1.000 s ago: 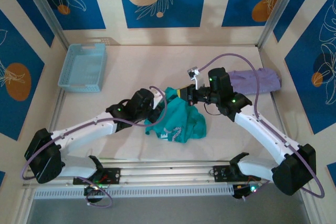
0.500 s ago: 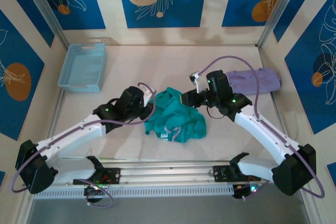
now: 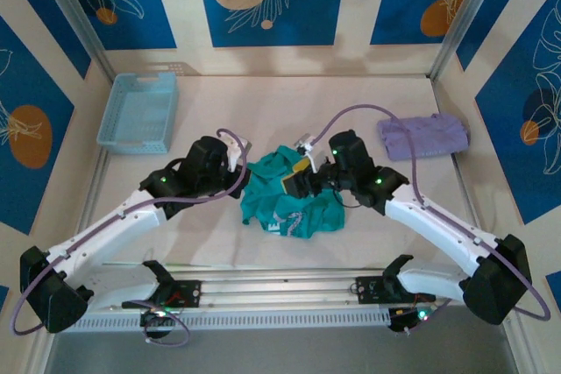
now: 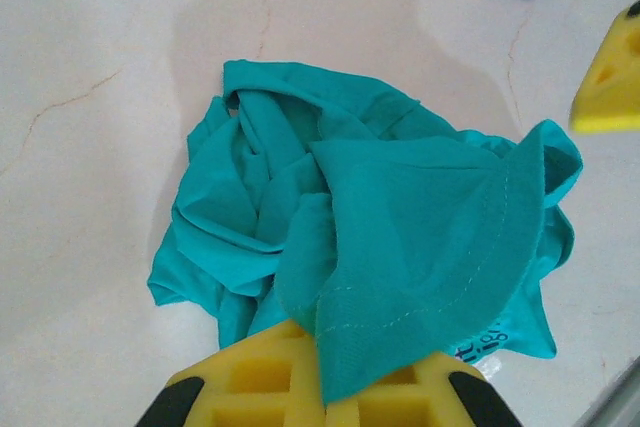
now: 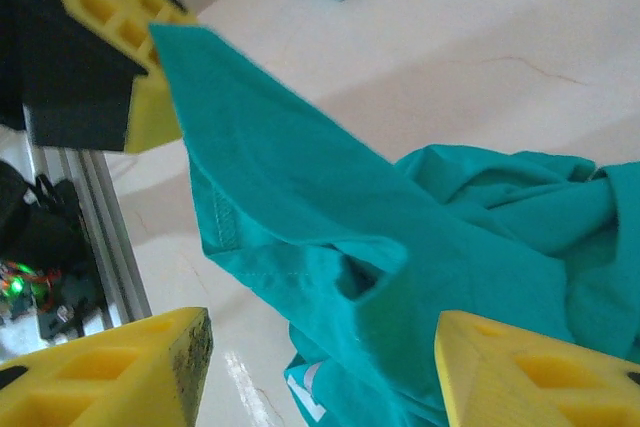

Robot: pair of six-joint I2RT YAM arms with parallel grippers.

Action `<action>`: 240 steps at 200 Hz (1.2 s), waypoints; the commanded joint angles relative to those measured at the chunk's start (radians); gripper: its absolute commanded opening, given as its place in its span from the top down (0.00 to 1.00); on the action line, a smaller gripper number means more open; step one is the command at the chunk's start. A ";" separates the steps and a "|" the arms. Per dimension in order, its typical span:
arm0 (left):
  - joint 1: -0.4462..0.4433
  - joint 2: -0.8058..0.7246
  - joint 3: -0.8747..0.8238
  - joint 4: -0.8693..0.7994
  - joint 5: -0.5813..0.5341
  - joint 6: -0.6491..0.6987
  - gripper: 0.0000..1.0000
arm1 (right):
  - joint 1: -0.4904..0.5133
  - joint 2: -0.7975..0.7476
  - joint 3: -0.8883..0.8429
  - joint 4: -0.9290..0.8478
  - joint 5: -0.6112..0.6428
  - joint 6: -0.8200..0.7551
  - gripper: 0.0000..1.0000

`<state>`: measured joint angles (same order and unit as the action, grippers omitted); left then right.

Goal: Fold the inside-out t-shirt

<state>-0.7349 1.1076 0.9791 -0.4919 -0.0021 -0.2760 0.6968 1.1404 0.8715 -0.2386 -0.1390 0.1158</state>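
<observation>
Right gripper (image 5: pixel 318 342) has let go and stands wide over the crumpled teal-green cloth t-shirt (image 3: pixel 302 209), whose hem the left gripper (image 4: pixel 335 379) pinches.

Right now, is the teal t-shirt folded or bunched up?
Bunched up: the teal t-shirt lies in a crumpled heap on the table, one hemmed edge pinched in the left gripper.

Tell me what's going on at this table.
Two robot arms are working a crumpled teal t-shirt on the table. The left gripper is shut on a stitched hem, holding it above the heap. The right gripper hangs open over the cloth, pinching nothing. The shirt is not yet folded; a lavender garment lies far right.
</observation>
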 commanded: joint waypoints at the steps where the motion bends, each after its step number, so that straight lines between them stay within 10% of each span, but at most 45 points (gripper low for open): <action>1: 0.012 -0.009 0.032 -0.020 0.032 -0.009 1.00 | 0.055 0.043 -0.010 0.059 0.138 -0.100 0.39; 70: 0.017 0.001 0.033 -0.007 0.035 -0.015 1.00 | 0.087 0.034 -0.040 0.079 0.261 -0.128 1.00; 143: 0.049 0.030 -0.030 0.186 0.152 -0.013 0.87 | -0.152 -0.142 -0.015 0.019 -0.158 0.030 1.00; 240: 0.051 -0.278 -0.414 0.734 0.128 0.323 0.52 | -0.278 -0.024 0.212 -0.168 -0.316 0.007 1.00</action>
<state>-0.6930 0.8982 0.6434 0.0303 0.1734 -0.1230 0.4332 1.0874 1.0309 -0.3466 -0.3828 0.1307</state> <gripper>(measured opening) 0.467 0.041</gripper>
